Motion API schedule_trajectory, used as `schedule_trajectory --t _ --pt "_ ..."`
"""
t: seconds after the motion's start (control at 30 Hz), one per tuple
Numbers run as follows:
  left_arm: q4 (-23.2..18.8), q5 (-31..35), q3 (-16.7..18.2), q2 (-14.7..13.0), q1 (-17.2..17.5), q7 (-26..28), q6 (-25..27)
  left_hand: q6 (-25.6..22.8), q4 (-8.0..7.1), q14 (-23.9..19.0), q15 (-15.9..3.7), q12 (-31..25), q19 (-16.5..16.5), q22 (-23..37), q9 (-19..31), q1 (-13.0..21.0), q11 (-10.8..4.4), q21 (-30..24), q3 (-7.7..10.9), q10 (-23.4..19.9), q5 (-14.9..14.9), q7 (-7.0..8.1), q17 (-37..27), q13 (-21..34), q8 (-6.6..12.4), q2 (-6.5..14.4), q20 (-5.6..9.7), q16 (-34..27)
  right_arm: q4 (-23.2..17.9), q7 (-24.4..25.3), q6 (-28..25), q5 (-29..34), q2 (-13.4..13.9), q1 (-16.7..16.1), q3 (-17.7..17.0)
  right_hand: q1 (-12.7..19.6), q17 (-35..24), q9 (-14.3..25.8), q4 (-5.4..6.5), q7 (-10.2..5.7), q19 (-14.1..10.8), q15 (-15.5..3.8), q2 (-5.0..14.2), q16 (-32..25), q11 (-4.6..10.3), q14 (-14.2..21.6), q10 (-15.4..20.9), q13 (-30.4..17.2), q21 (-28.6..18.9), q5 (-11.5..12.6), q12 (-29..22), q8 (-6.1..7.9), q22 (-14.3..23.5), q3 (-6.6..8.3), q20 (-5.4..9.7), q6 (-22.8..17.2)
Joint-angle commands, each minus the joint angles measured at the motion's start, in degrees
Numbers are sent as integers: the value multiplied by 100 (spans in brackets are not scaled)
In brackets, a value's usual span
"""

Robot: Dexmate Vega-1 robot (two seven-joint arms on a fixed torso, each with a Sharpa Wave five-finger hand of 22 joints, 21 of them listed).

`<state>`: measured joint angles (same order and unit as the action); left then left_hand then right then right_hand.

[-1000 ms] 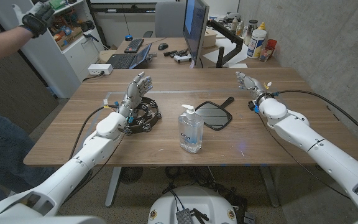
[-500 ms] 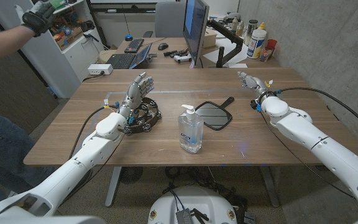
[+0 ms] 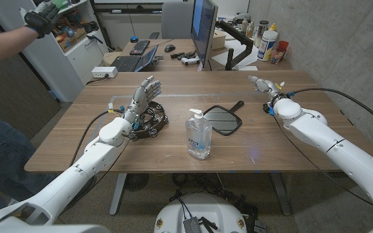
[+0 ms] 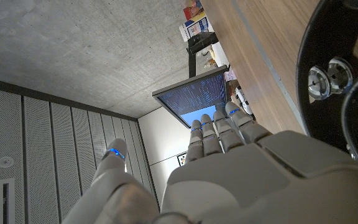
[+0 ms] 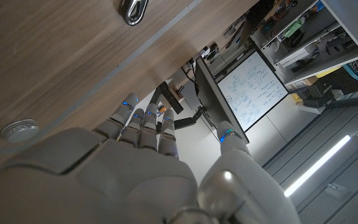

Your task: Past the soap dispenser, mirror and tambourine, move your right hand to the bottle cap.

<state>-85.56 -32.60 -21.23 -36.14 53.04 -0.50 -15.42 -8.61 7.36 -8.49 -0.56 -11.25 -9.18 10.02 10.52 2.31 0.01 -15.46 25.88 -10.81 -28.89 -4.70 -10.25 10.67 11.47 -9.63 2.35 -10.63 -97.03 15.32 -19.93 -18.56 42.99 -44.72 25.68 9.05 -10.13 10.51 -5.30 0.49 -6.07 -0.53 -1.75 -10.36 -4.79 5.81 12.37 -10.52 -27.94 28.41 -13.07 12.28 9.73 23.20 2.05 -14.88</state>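
On the far right part of the wooden desk [image 3: 173, 158], the right hand [image 3: 262, 84] is raised with its fingers straight and close together, grasping nothing. In the right wrist view the bottle cap [image 5: 19, 131] appears as a small, flat, silvery disc lying on the wood grain just beside the fingers [image 5: 143, 127], apart from them; in the head view the cap is too small to make out. A rounded metal loop [image 5: 133, 9] farther along the desk is cut off by the picture's edge and cannot be identified.

The left hand [image 3: 142, 97] is held upright above the tambourine [image 3: 149, 122], fingers extended and slightly spread, released. The tambourine is a black ring with shiny metal discs; the wrist covers its left side. Whether the hand touches it cannot be determined.

The soap dispenser [image 3: 198, 134], a clear plastic bottle with a white pump, stands upright at the desk's middle. The mirror [image 3: 223, 118], a dark oval with a black handle, lies flat just behind it.

A person's gloved hand [image 3: 39, 18] and bare forearm enter at the upper left, cut off by the frame.
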Motion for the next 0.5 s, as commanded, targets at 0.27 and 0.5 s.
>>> schedule_trajectory --t 0.27,0.5 --pt "-170 91 37 -102 82 71 28 -61 20 -19 62 -2 -21 9 33 60 39 27 -33 2 -61 5 -15 5 19 14 59 -22 -254 -103 -964 156 220 330 202 156 -5 26 -95 -115 97 14 27 -6 20 -14 -46 -18 98 53 45 -9 29 19 234 -50" --pt "-198 109 35 -110 105 83 25 -61 27 -16 71 -1 -13 9 33 67 38 46 -46 9 -72 8 -15 5 17 16 54 -22 -292 -132 -1225 180 261 420 244 196 -5 26 -117 -114 111 20 39 -8 40 -24 -64 -18 125 55 55 -25 30 17 219 -31"
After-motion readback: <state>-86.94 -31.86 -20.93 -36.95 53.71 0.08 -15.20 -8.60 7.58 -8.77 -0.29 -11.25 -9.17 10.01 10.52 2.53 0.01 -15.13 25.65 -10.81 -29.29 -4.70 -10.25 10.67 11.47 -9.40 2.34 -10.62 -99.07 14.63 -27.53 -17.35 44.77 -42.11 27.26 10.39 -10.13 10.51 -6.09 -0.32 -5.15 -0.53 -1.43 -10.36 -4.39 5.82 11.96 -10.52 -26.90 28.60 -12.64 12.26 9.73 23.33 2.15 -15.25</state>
